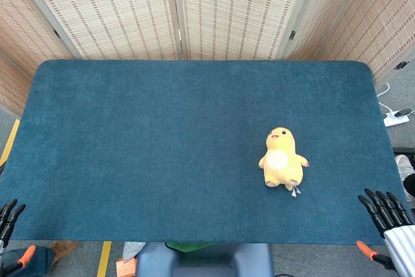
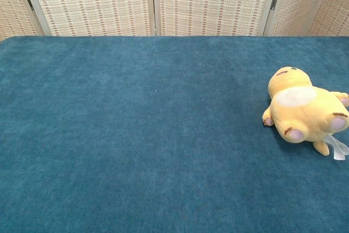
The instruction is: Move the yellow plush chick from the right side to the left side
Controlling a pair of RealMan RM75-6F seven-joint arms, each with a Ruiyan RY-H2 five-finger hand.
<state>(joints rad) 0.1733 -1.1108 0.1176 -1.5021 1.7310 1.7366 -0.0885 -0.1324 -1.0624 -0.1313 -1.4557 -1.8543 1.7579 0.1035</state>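
The yellow plush chick lies on its back on the right half of the blue table, white belly up and head toward the far edge. The chest view shows the chick at the right edge, with a white tag by its feet. My right hand hovers off the table's near right corner, dark fingers extended and apart, holding nothing, well to the right of the chick. Only the fingertips of my left hand show at the near left corner, empty. Neither hand appears in the chest view.
Woven folding screens stand behind the table's far edge. A white power strip lies on the floor to the right. A dark chair back sits at the near edge.
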